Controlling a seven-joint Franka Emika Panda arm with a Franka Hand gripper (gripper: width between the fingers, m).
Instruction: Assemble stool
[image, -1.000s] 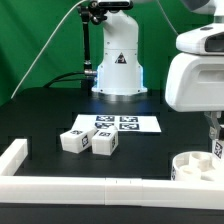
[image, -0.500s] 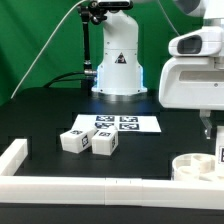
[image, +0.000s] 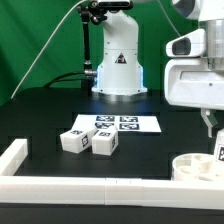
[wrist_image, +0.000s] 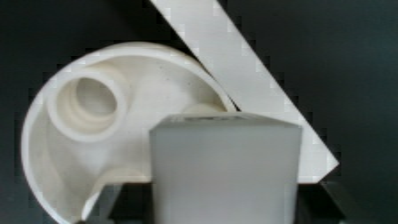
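My gripper (image: 212, 130) is at the exterior view's right, shut on a white stool leg (image: 219, 151) with a marker tag. It holds the leg upright just above the round white seat (image: 188, 166). In the wrist view the held leg (wrist_image: 231, 160) fills the middle between my gripper's (wrist_image: 231, 208) dark jaws. The seat (wrist_image: 80, 110) with a round socket hole lies beyond the leg. Two more tagged legs (image: 74, 140) (image: 104, 143) lie side by side on the black table near the middle.
The marker board (image: 120, 123) lies behind the two loose legs. A long white border rail (image: 90, 190) runs along the front and left edges and crosses the wrist view (wrist_image: 231, 60) beside the seat. The robot base (image: 118, 65) stands at the back.
The hand has turned in place over the seat. The held leg stays in nearly the same spot. The loose legs have not moved.
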